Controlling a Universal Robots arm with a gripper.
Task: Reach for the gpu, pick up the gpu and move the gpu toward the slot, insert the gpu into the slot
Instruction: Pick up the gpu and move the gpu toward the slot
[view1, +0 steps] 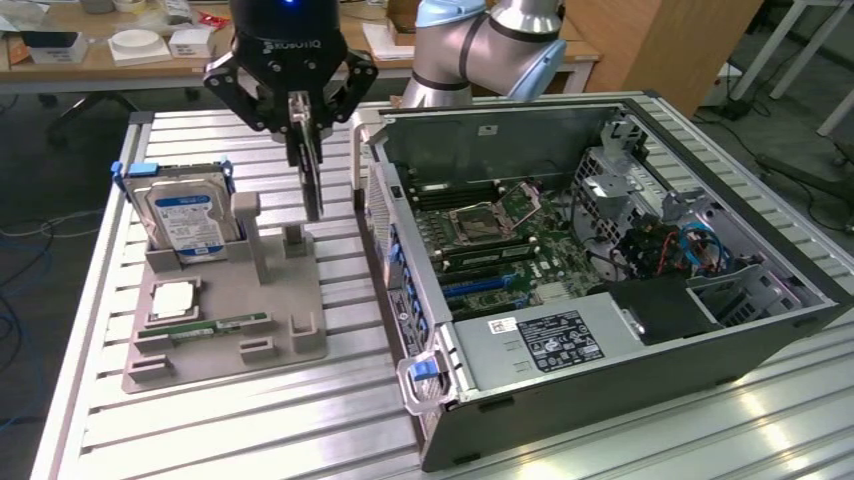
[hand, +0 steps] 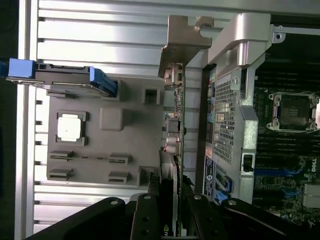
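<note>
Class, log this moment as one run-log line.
phase: pick up | pincer: shut on gpu | gpu: upright, above holder, outside case

Slatted metal table (view1: 240, 430) | grey fixture tray (view1: 267, 300) | open computer case (view1: 587, 395)

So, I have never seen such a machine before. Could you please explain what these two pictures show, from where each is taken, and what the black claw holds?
This is a robot arm that ends in a black gripper, a claw with fingers. The exterior view comes from a camera standing off the arm. The wrist view comes from a camera on the arm's wrist, looking along the gripper. The gripper is shut on the gpu, a thin dark circuit card, held on edge above a grey holder. That holder carries an upright hard drive and a flat square processor chip. Beside it, on the metal table, lies an open computer case.
</note>
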